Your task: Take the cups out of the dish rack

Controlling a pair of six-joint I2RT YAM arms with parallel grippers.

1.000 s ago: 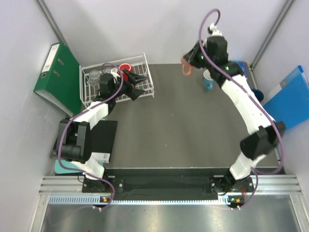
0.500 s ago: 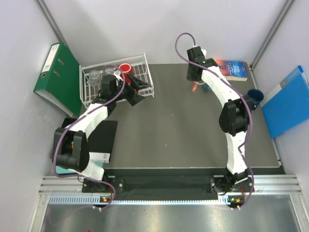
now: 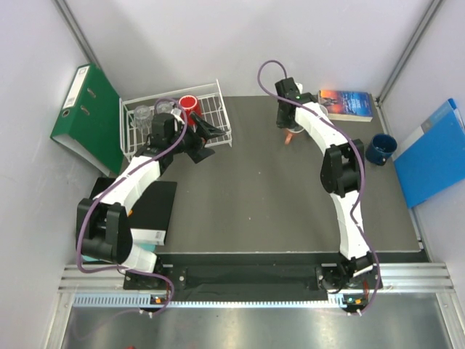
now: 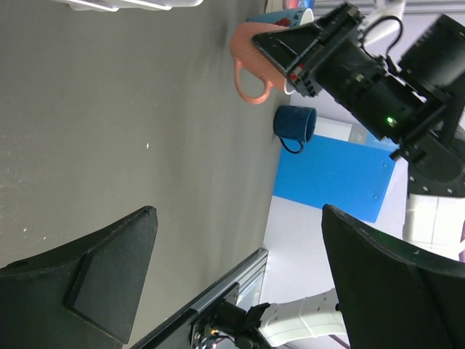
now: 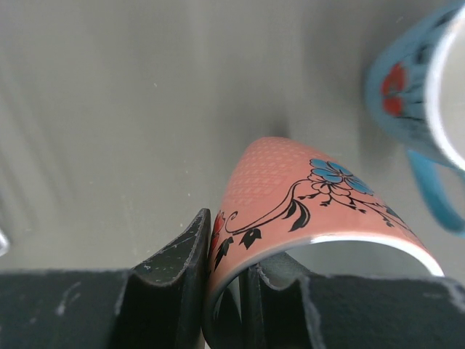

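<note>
My right gripper [image 3: 289, 125] is shut on the rim of the orange mug [image 3: 290, 135], one finger outside and one inside, as the right wrist view [image 5: 305, 196] shows. The mug is low over the table's back middle, next to the light blue mug [image 5: 421, 94]. The dark blue mug [image 3: 380, 149] stands at the right. The white dish rack [image 3: 221, 109] at the back left holds a red mug [image 3: 188, 103] and two glass tumblers [image 3: 142, 115]. My left gripper [image 3: 206, 139] is open and empty at the rack's right side, and its view shows the orange mug [image 4: 251, 62].
A green binder [image 3: 91, 116] leans left of the rack. A book [image 3: 347, 104] lies at the back right and a blue folder [image 3: 436, 149] at the right wall. A black slab [image 3: 154, 207] lies at the front left.
My right arm has moved down with the orange mug, from high above the table to beside the light blue mug. My left gripper has stayed by the rack.
</note>
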